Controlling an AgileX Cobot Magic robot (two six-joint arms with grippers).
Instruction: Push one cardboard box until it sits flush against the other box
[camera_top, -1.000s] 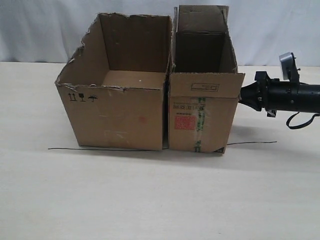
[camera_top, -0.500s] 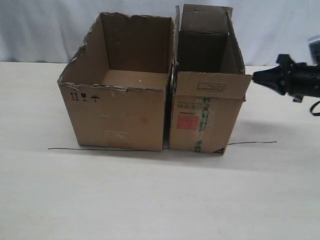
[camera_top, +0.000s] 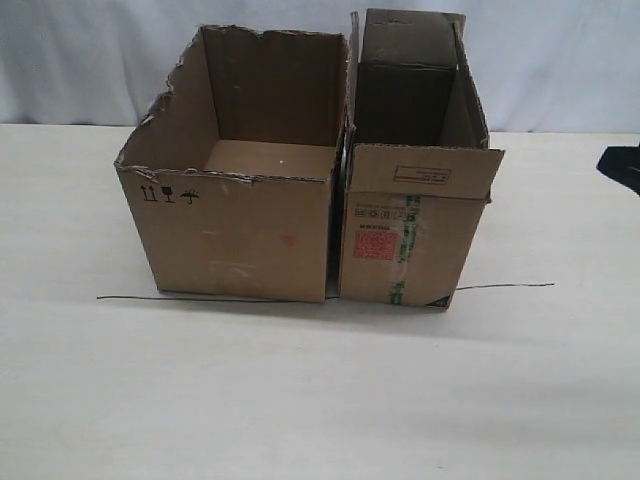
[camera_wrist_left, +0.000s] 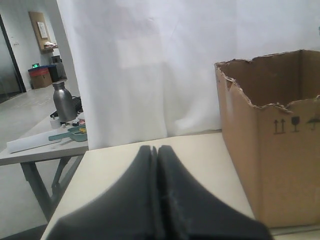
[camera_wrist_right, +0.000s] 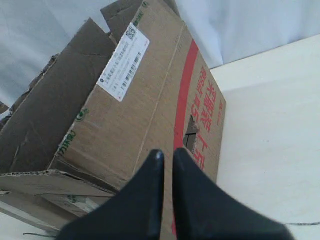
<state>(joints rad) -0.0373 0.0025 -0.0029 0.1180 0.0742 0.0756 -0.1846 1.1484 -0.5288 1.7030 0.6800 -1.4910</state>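
Exterior view shows the cardboard box (camera_top: 415, 200) standing right beside the other box (camera_top: 240, 210), their long sides parallel. Only a thin dark seam shows between them, and their front faces sit close to the same thin dark line (camera_top: 500, 287) on the worktop (camera_top: 300, 400). Near the top rims they look to be touching; lower down I cannot tell whether a sliver of gap is left. The push seems done, or very nearly.

On the side of the cardboard box that faces away from the other box, the right claw (camera_wrist_right: 165, 152) points at the red-striped wall with its fingers pressed almost together and nothing between them. That probably suits shoving, since it gives one blunt, stiff tip instead of two prongs that could catch a flap. It is well apart from the wall, only a dark edge at the frame's border.

Beyond the other box's opposite side, the left claw (camera_wrist_left: 155, 147) sits high over the worktop, fingers pressed together and empty, near that box but not touching it, apparently idle.
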